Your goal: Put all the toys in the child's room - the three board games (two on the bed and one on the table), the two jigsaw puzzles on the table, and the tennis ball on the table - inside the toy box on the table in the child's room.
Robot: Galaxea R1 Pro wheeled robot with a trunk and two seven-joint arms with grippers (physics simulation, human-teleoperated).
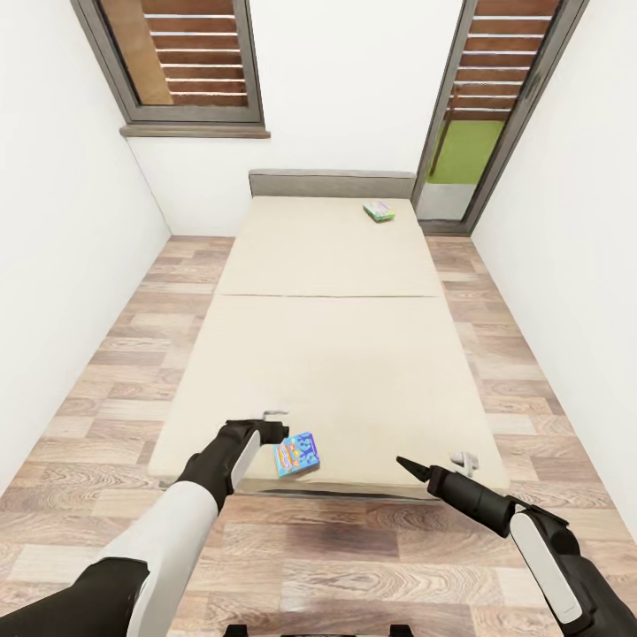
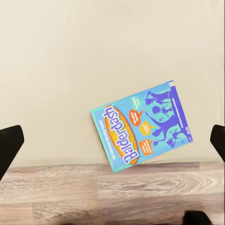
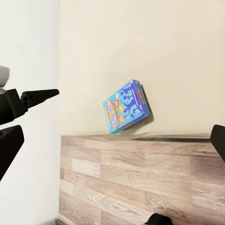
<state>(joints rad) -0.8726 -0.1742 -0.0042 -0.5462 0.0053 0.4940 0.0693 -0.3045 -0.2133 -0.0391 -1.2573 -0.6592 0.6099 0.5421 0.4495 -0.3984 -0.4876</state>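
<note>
Bed [image 1: 336,301] runs up the middle of the head view, beige mattress, grey headboard at the far end; a blue board game [image 1: 296,454] marked Balderdash lies tilted at the near edge, lower centre, and a second, green-and-white game box [image 1: 379,211] sits at upper right by the headboard. Left gripper [image 1: 276,423] hangs just left of the blue box [image 2: 142,125], not touching — jaws spread wide, dark fingertips [image 2: 10,143] at both frame edges. Right gripper [image 1: 409,465] is at lower right, apart from the box [image 3: 126,107]; jaws spread too.
</note>
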